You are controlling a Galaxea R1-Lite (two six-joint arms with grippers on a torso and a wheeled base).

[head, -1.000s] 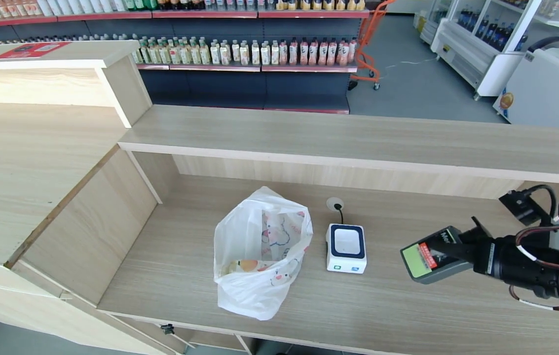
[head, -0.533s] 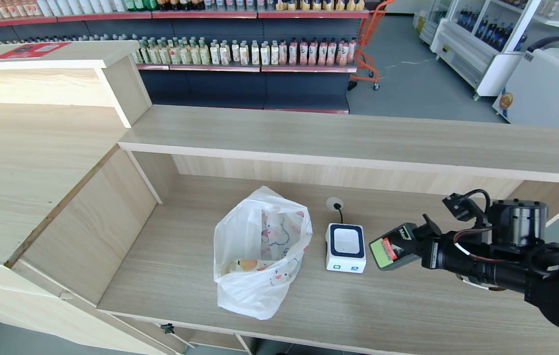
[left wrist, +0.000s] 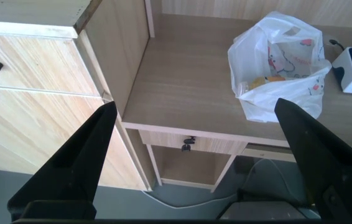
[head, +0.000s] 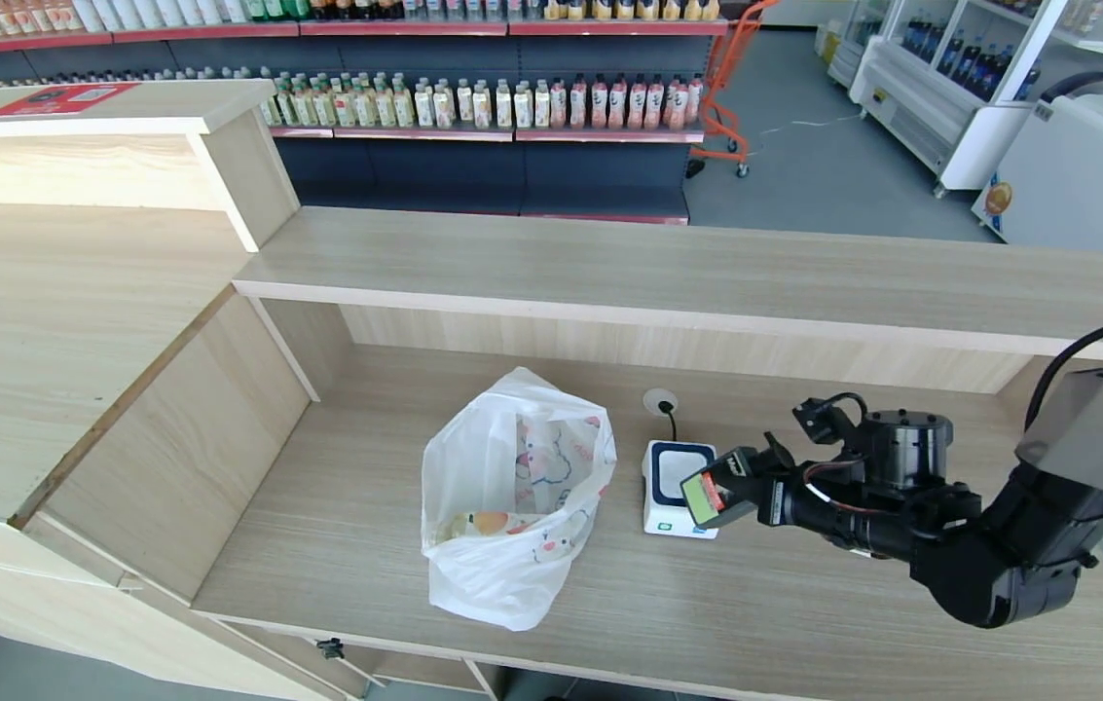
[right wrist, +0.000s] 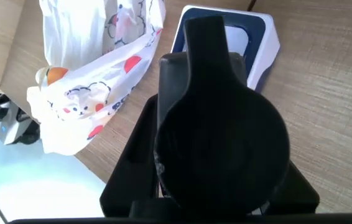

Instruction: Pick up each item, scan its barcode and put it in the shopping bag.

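The left pincer (left wrist: 196,107) hangs with its two fingers (left wrist: 79,158) spread wide and nothing between them, out in front of the desk's (head: 804,604) front edge, near a cabinet with drawers (left wrist: 33,124) and well apart from the task's things. On the desk, toward its left half, stands the white plastic shopping bag (head: 512,501), its mouth open upward; a yellow-orange item (head: 478,526) lies at the bottom and the bag's own cartoon print shows on the far inside wall. Just beside the bag, to its right and not touching it, sits the scanner (head: 673,472), a white block with a dark-framed window facing up, its cable (head: 671,424) running back to a round hole in the desk. Over the scanner's right near corner is a small dark box (head: 710,492) with a green and red label, tilted, the label turned toward the left. Whether the box touches the scanner cannot be told. The right pincer (head: 741,482) is clamped on the box from its right side, the arm stretching in low over the right part of the desk. Beyond the desk, shelves of bottles (head: 512,102) line the store.
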